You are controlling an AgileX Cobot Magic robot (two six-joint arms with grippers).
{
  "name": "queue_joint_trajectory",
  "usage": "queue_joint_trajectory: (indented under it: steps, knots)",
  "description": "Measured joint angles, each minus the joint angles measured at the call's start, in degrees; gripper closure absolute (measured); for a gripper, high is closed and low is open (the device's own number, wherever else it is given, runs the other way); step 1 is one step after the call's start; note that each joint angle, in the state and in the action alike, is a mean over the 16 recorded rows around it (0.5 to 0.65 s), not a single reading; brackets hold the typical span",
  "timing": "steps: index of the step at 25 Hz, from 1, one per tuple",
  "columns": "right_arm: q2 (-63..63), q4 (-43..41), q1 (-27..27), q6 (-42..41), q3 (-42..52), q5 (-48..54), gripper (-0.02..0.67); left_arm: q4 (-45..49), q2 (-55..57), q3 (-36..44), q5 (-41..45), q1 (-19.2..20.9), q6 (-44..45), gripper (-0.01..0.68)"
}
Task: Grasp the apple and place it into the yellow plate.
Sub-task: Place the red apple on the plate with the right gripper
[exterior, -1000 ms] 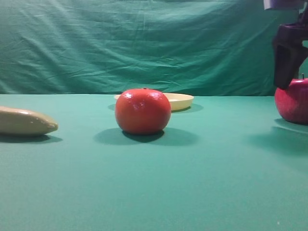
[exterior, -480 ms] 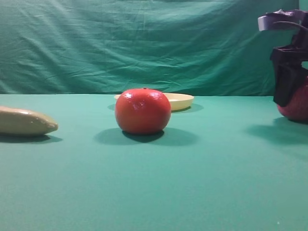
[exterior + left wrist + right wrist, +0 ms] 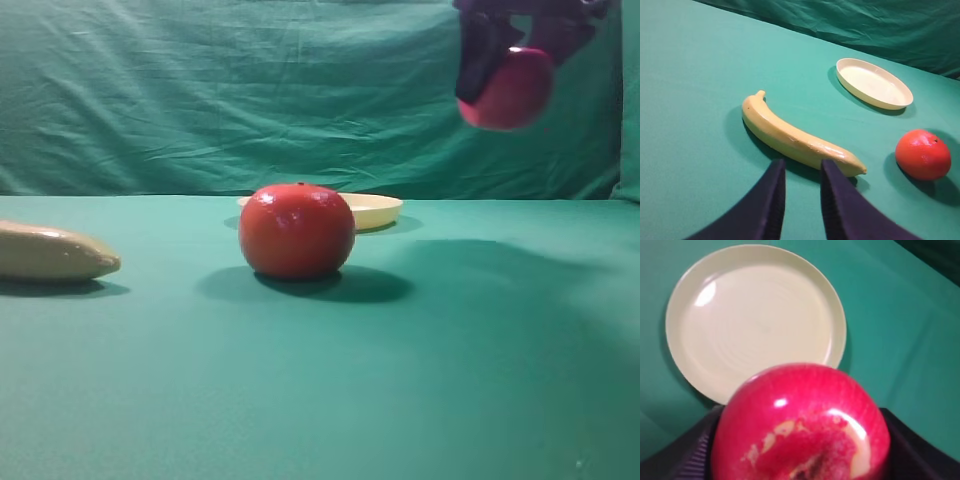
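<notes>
While the right gripper hangs high above the table, its dark jaws are closed around the apple, which fills the near part of the right wrist view, glossy red with a pale scuffed patch on its skin. Just beyond and below the held fruit lies the yellow plate, bare, with the apple overlapping its near rim in that view. So the grasp and lift look done; what remains, by my judgement, is to carry the apple over the plate's middle, lower it and let go. Off to the side, the left gripper hovers low with its two dark fingers parted a little and nothing between them; just ahead of it rests a banana, then farther out an orange-red round fruit, and beyond both the plate, well apart from this idle arm, all on the green table.
</notes>
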Motion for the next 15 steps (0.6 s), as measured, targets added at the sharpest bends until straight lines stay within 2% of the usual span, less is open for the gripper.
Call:
queue_joint_trajectory:
  steps: [7, 15]
  knots:
    - [10.33, -0.07, 3.36, -0.06, -9.04, -2.02, 0.14, 0.0, 0.0, 0.0, 0.0, 0.0, 0.0, 0.516]
    - [18.13, 0.5, 4.24, -0.06, -14.36, -5.62, 0.14, 0.0, 0.0, 0.0, 0.0, 0.0, 0.0, 0.516]
